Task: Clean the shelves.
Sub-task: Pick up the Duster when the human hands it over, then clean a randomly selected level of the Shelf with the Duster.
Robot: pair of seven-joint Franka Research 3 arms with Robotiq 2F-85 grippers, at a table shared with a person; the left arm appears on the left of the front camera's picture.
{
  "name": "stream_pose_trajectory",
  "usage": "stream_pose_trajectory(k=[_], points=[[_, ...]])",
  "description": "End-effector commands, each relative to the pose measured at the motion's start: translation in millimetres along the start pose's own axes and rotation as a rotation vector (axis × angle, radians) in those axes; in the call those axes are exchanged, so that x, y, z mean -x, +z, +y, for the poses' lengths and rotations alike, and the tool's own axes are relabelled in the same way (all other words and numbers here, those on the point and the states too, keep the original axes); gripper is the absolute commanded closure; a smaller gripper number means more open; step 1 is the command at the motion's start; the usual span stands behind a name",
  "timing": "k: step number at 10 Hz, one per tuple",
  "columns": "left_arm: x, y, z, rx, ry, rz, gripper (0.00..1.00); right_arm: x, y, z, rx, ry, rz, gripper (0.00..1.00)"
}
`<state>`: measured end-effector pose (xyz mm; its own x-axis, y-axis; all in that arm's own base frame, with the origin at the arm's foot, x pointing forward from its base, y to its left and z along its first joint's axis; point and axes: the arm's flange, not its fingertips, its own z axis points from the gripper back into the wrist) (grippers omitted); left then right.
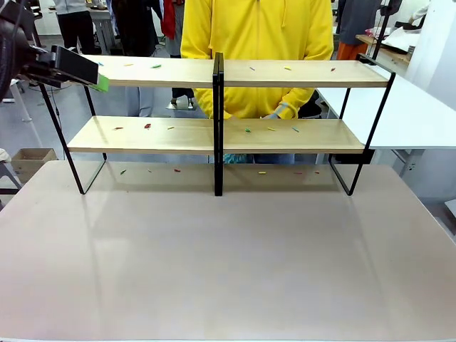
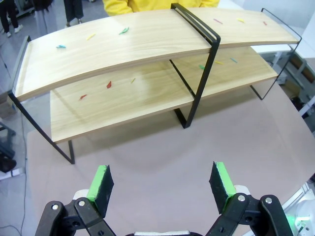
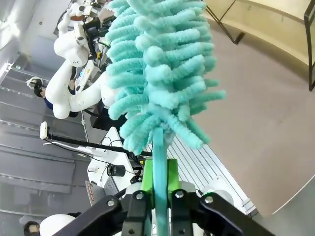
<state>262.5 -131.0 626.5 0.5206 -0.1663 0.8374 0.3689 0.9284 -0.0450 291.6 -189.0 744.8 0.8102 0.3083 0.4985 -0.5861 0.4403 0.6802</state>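
The right fingers pinch a teal duster by its handle, ready to sweep the littered shelves, while the left fingers hover spread and empty.

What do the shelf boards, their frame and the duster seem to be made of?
The boards look like light wood or a wood-look laminate, matte, with grain lines showing. The frame seems to be thin black metal, probably painted, in slim straight bars. The duster looks like soft teal microfibre in fuzzy strands. Its handle is smooth, likely plastic.
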Motion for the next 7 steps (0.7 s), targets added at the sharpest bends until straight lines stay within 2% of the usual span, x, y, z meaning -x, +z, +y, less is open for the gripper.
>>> stream_pose_trajectory(k=[1, 7], points=[[0.1, 0.0, 0.5, -0.008, 0.001, -0.001, 0.0, 2.7, 5.7, 0.9, -0.005, 0.015, 0.006, 1.0], [0.1, 0.0, 0.5, -0.008, 0.001, -0.001, 0.0, 2.7, 5.7, 0.9, -0.005, 0.015, 0.006, 1.0]])
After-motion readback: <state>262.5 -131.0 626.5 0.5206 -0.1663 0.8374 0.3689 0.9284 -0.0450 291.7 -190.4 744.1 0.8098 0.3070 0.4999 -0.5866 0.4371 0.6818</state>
